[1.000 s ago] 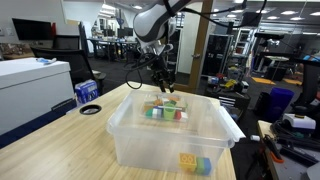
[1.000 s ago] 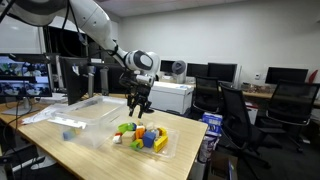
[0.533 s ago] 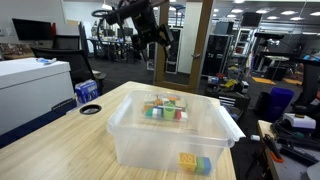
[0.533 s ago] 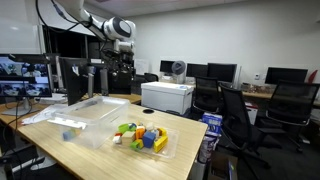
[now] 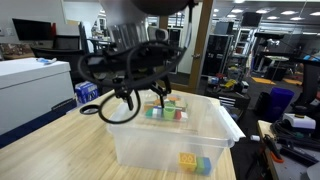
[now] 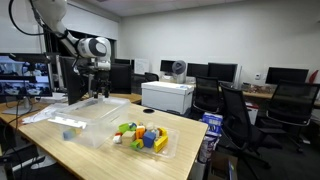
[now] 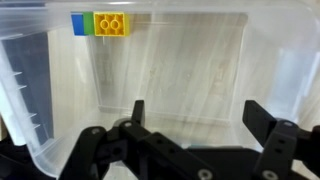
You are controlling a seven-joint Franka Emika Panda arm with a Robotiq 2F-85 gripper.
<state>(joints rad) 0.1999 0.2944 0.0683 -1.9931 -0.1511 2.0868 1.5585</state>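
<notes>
Wrist view. The gripper (image 7: 194, 106) hangs above the bin (image 7: 270, 60), jaws wide apart and empty. The blocks (image 7: 98, 24) lie in the bin's far corner. We judge any descent should centre over them without grazing the bin.

Open-plan office laboratory. A wooden bench (image 5: 50, 148) stands among black swivel chairs (image 6: 238, 112), rows of dark monitors (image 6: 222, 72) and a white lidded box; cluttered workstations (image 5: 272, 52) lie beyond a glass door (image 5: 214, 45).

Open bin (image 7: 25, 95) floor — blocks (image 7: 98, 24) cornered.
</notes>
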